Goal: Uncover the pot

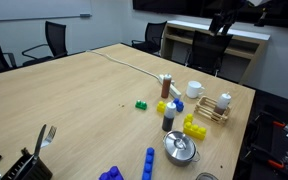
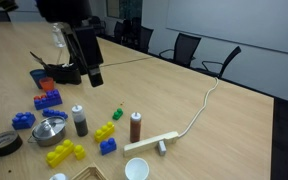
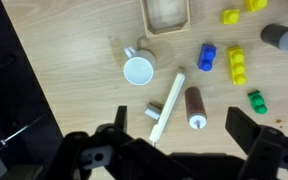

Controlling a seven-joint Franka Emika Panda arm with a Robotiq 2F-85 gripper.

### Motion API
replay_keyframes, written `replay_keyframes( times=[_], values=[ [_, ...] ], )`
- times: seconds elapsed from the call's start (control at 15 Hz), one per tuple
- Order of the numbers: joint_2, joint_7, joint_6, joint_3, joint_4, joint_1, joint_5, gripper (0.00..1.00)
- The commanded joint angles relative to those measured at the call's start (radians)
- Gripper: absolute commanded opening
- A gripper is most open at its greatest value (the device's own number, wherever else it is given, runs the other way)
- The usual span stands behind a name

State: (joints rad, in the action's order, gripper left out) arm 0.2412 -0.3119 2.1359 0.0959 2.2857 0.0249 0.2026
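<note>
Tool (image 3: 181,150) held high above surface (image 1: 74,90), jaws spread wide apart, empty. Steel pot (image 1: 180,150) seen near surface's near edge in an exterior view, well apart from tool; lid (image 1: 180,142) seated on it, yellow blocks (image 1: 194,127) just beside. White mug (image 3: 138,70), power strip (image 3: 167,105) and brown bottle (image 3: 195,107) seen under tool in wrist view.

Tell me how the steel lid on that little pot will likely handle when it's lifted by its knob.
The lid looks like rigid polished steel, so probably stiff, light and somewhat slippery. Its small knob offers little grip, so it may tilt. The shallow pot seems light and could shift too.
</note>
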Motion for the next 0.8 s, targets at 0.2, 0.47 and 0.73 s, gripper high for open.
replay_keyframes(
  times=[0.2,0.47,0.73],
  values=[
    [-0.166,-0.032,0.037,0.061,-0.062,-0.091,-0.002,1.00],
    [-0.184,-0.055,0.040,0.061,-0.053,-0.126,-0.001,1.00],
    [-0.184,-0.055,0.040,0.054,-0.053,-0.124,-0.001,1.00]
  ],
)
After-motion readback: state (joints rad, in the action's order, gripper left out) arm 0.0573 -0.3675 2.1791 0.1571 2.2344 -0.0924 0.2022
